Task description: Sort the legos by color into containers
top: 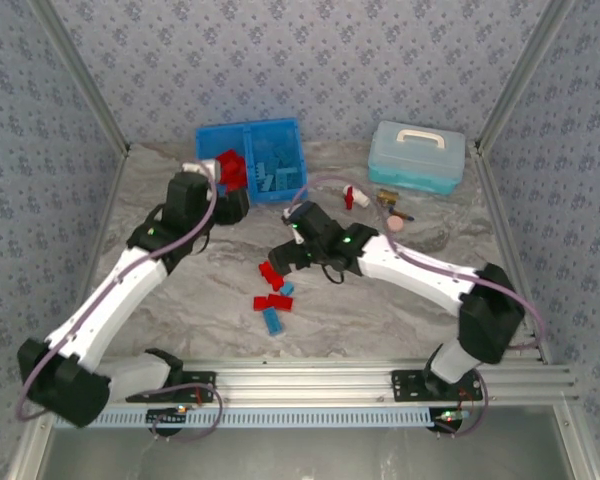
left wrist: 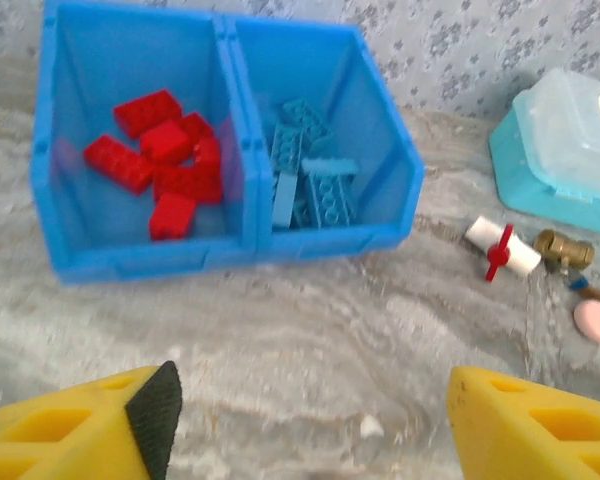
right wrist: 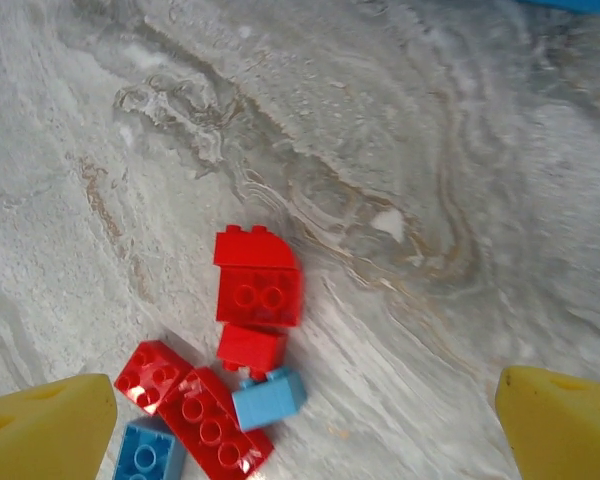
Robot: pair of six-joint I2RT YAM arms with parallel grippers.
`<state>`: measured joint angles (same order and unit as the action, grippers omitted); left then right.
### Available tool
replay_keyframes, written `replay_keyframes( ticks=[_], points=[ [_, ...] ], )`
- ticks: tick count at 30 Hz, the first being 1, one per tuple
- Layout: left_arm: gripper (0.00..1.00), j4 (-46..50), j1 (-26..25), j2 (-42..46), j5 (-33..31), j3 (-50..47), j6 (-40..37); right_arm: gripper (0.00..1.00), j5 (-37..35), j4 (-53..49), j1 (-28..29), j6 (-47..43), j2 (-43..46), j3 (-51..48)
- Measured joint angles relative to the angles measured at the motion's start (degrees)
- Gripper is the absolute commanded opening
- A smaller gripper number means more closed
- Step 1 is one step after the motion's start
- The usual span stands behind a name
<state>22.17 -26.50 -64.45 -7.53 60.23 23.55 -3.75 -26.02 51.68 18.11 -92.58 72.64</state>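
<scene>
The blue bin point(left wrist: 230, 255) has red legos point(left wrist: 165, 160) in its left container and light blue legos point(left wrist: 305, 180) in its right one. My left gripper point(left wrist: 310, 425) hangs open over bare table just in front of the bin point(top: 250, 135), with nothing between its yellow fingers point(left wrist: 90, 430). Several loose legos lie in a cluster mid-table: red ones point(right wrist: 258, 280) point(right wrist: 215, 420) and light blue ones point(right wrist: 268, 397) point(right wrist: 145, 455). My right gripper point(right wrist: 305, 430) stands open just above and right of this cluster point(top: 273, 290), holding nothing.
A pale teal lidded case point(top: 417, 155) stands at the back right. In front of it lie a small red-and-white piece point(left wrist: 503, 250), a brass part point(left wrist: 563, 250) and a pink ball point(left wrist: 595, 320). Patterned walls enclose the table.
</scene>
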Motion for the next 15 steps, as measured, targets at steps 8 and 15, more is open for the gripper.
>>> replay_keyframes(
  ticks=[8,15],
  points=[
    [0.99,11.2,-0.2,14.5,-3.7,-8.9,1.7,1.0,-0.4,-1.7,2.6,-3.1,-17.5,12.0],
    [0.99,20.2,-0.2,18.6,-4.3,-8.8,0.3,0.91,-1.4,-3.4,3.2,-4.2,-28.0,18.4]
  ],
)
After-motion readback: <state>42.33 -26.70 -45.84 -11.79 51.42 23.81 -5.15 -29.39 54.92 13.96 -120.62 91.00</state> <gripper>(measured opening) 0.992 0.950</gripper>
